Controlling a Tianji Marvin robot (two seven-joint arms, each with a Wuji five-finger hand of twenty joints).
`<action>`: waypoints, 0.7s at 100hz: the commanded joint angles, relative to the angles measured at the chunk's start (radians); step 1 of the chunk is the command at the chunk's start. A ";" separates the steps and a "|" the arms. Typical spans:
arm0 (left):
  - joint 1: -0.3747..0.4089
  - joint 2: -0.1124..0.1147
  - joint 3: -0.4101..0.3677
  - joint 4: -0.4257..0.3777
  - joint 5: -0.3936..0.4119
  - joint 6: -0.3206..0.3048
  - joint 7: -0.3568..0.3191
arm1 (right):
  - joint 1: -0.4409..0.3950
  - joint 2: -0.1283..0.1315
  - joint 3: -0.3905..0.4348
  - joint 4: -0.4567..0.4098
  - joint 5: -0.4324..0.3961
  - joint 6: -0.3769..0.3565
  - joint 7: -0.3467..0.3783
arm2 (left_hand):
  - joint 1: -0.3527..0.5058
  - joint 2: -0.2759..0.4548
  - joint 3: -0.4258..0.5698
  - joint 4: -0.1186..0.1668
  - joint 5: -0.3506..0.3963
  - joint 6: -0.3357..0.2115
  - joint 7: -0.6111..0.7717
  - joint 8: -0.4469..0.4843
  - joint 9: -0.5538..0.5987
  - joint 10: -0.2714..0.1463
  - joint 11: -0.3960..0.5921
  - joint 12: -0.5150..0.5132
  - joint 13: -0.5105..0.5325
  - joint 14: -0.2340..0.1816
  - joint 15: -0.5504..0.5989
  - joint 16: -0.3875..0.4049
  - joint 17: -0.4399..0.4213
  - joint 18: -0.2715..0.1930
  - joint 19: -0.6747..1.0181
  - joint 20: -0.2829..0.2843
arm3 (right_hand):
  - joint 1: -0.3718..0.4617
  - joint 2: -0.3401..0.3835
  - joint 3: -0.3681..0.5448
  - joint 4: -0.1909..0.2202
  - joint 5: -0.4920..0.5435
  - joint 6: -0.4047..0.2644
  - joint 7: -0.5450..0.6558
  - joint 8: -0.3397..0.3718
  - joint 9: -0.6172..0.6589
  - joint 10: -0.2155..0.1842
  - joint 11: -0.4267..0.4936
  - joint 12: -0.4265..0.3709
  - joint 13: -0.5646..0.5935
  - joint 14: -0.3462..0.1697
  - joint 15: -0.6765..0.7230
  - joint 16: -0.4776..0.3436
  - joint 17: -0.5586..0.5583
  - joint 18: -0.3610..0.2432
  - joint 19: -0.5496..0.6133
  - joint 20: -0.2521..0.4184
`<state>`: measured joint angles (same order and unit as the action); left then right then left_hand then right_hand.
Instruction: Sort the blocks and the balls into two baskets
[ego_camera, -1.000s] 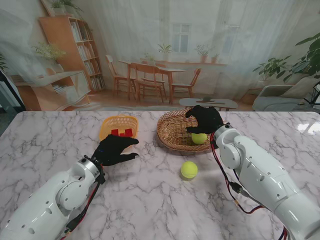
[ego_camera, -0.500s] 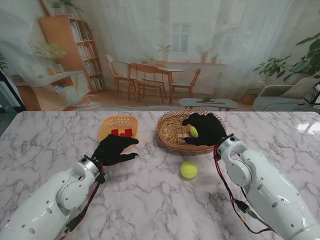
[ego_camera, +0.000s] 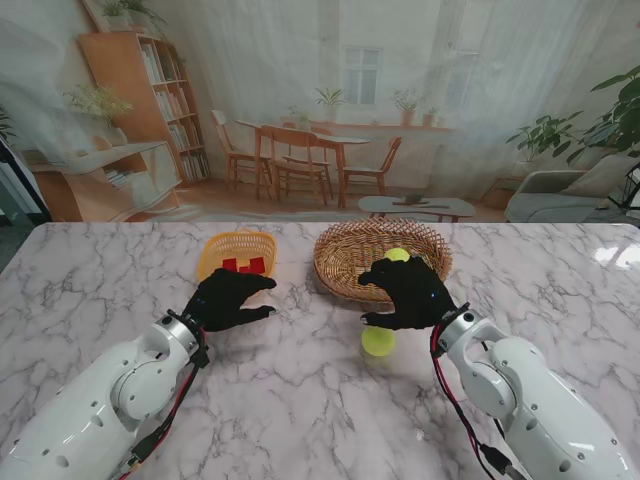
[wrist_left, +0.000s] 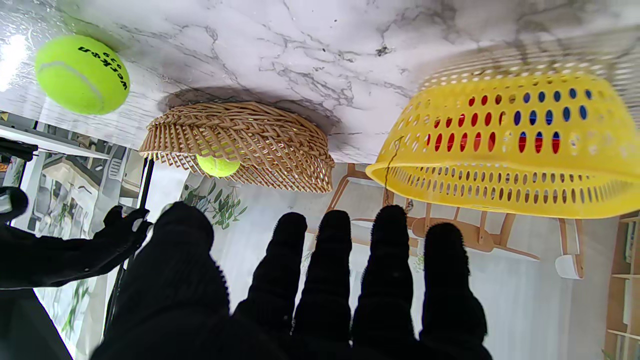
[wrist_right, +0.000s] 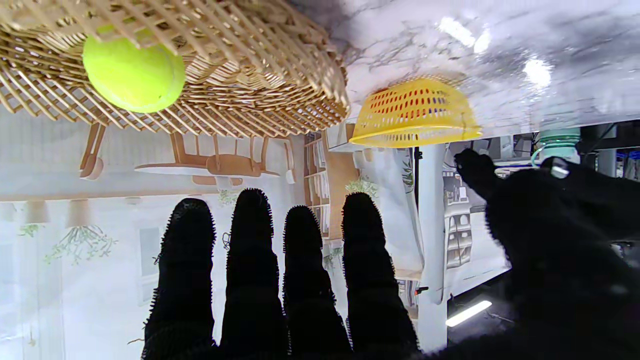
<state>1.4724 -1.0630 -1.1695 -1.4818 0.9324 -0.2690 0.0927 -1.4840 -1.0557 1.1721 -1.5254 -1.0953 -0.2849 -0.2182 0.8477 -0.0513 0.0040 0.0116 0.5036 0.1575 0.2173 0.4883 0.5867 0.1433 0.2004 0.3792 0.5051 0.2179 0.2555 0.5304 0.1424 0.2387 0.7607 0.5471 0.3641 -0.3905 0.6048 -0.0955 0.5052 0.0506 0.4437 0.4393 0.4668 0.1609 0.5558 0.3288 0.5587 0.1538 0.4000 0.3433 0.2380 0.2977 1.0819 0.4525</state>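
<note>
Right hand empty, fingers spread, over loose ball | left hand empty, idle | step: last ball | next: grasp, carry to wicker basket

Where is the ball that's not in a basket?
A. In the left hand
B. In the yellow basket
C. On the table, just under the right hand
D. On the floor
C: the loose ball lies on the marble table, partly hidden by the open right hand.

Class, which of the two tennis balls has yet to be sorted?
The tennis ball on the table, beside the right hand; the other ball sits inside the wicker basket.
</note>
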 joint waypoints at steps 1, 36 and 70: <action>0.000 0.000 0.001 0.001 -0.001 0.002 -0.014 | -0.022 0.004 -0.005 -0.008 -0.009 -0.007 -0.002 | -0.002 0.043 -0.026 -0.006 -0.004 -0.005 -0.010 -0.002 0.018 -0.007 0.006 0.004 0.003 -0.005 -0.001 0.000 -0.013 0.024 -0.007 0.016 | -0.036 0.033 -0.016 0.031 0.008 -0.010 -0.018 0.013 0.012 -0.002 -0.024 0.007 -0.006 0.016 -0.058 -0.005 -0.008 0.032 -0.011 -0.001; -0.001 0.000 0.002 0.002 -0.003 0.004 -0.017 | -0.068 0.017 -0.050 -0.015 -0.072 0.028 -0.005 | -0.003 0.045 -0.026 -0.006 -0.003 -0.005 -0.010 -0.002 0.017 -0.007 0.005 0.004 0.002 -0.005 -0.001 0.000 -0.013 0.024 -0.007 0.017 | -0.036 0.037 -0.033 0.035 0.015 -0.016 -0.025 0.019 0.023 -0.001 -0.028 0.012 0.004 0.018 -0.057 -0.003 -0.001 0.033 -0.008 -0.001; -0.003 0.002 0.004 0.001 -0.002 0.003 -0.024 | -0.053 0.014 -0.089 0.042 -0.032 0.073 0.009 | -0.004 0.044 -0.026 -0.006 0.000 -0.006 -0.009 -0.002 0.020 -0.008 0.004 0.004 0.004 -0.004 -0.001 0.000 -0.013 0.025 -0.007 0.018 | -0.034 0.038 -0.040 0.037 0.017 -0.019 -0.026 0.025 0.020 0.001 -0.024 0.021 -0.002 0.017 -0.052 0.001 -0.007 0.030 -0.006 -0.001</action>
<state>1.4715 -1.0621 -1.1684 -1.4818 0.9306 -0.2673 0.0868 -1.5380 -1.0398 1.0875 -1.5075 -1.1281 -0.2259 -0.2154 0.8477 -0.0513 0.0040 0.0116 0.5036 0.1575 0.2172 0.4883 0.5867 0.1433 0.2004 0.3792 0.5050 0.2179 0.2555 0.5304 0.1424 0.2388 0.7608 0.5471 0.3641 -0.3906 0.5874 -0.0757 0.5056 0.0506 0.4308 0.4413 0.4813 0.1607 0.5528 0.3416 0.5604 0.1539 0.4000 0.3433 0.2384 0.2983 1.0819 0.4525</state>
